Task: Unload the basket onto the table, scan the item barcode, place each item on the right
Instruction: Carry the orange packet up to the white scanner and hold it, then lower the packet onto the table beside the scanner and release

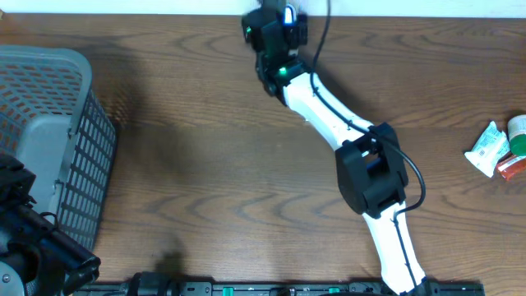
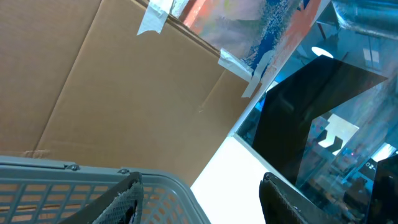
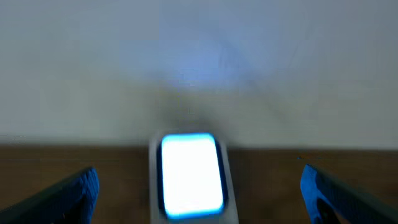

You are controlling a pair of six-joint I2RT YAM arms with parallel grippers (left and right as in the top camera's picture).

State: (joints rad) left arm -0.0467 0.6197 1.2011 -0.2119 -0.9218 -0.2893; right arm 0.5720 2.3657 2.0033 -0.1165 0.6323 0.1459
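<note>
Brackets the scanner (image 3: 191, 177) with right tool (image 3: 199, 186) spread wide, no contact; holds left tool (image 2: 200, 190) parted, empty. Probably rigid, light, slick: pinch across its flanks.

Blurred right-wrist view, glaring white panel (image 3: 191, 177)

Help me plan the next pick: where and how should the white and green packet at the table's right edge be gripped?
Probably from straight above, right pincer closing across the free left part of the white and green packet: it lies flat and slanted on the brown wooden table, and a red item crowds its right side.
</note>
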